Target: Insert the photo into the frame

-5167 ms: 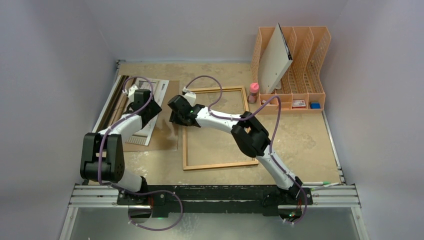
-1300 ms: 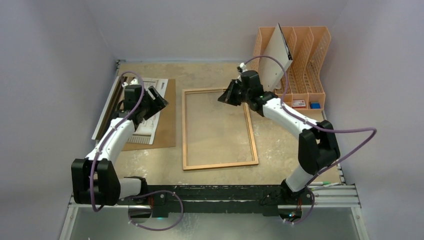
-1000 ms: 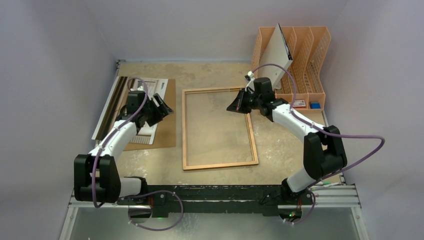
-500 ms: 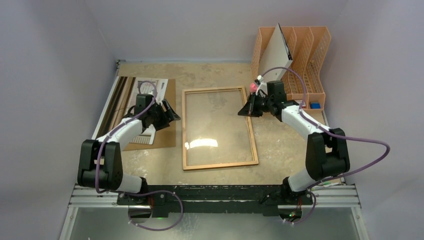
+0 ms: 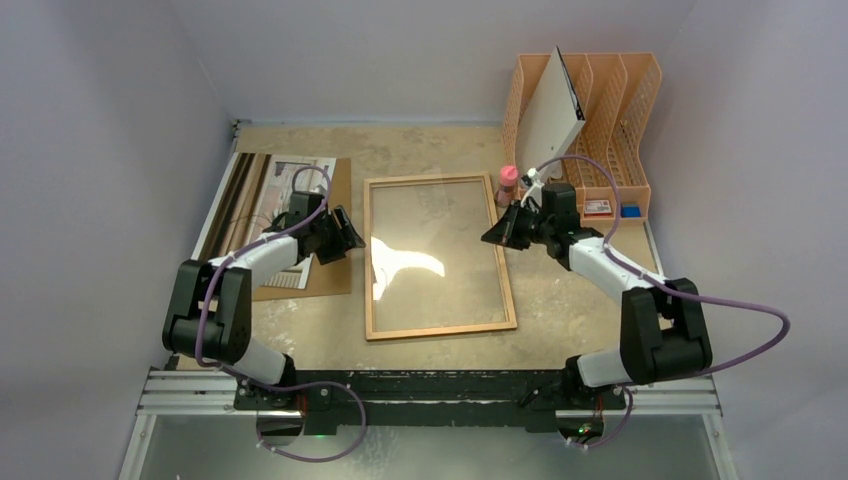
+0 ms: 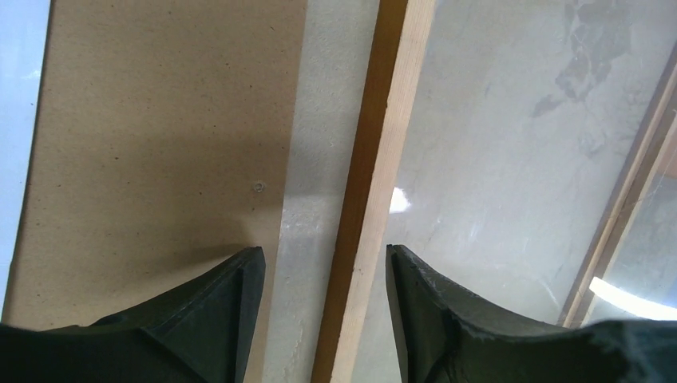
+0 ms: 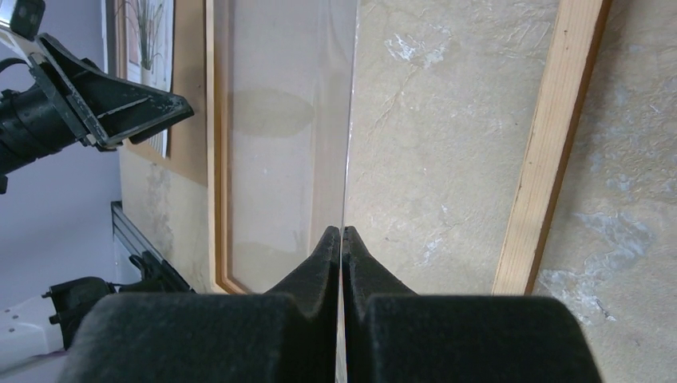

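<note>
The light wooden frame (image 5: 440,327) lies flat mid-table. My right gripper (image 5: 492,238) is shut on the right edge of the clear pane (image 5: 410,265), which catches glare above the frame's opening. In the right wrist view the pane (image 7: 349,120) runs edge-on out of the shut right gripper (image 7: 342,231), with the frame's right rail (image 7: 551,144) beyond it. My left gripper (image 6: 323,259) is open, one finger on each side of the frame's left rail (image 6: 383,144). The photo (image 5: 290,175) rests on the brown backing board (image 5: 335,275) at the left.
An orange file rack (image 5: 610,120) holding a white board (image 5: 550,115) stands at the back right. A small pink-capped bottle (image 5: 508,183) sits by the frame's far right corner. Dark strips (image 5: 232,195) lie along the left wall.
My left gripper has moved right, off the photo, to the frame's left rail, its jaws a little wider. The right gripper has moved right to the frame's right rail; glare now shows on the pane.
</note>
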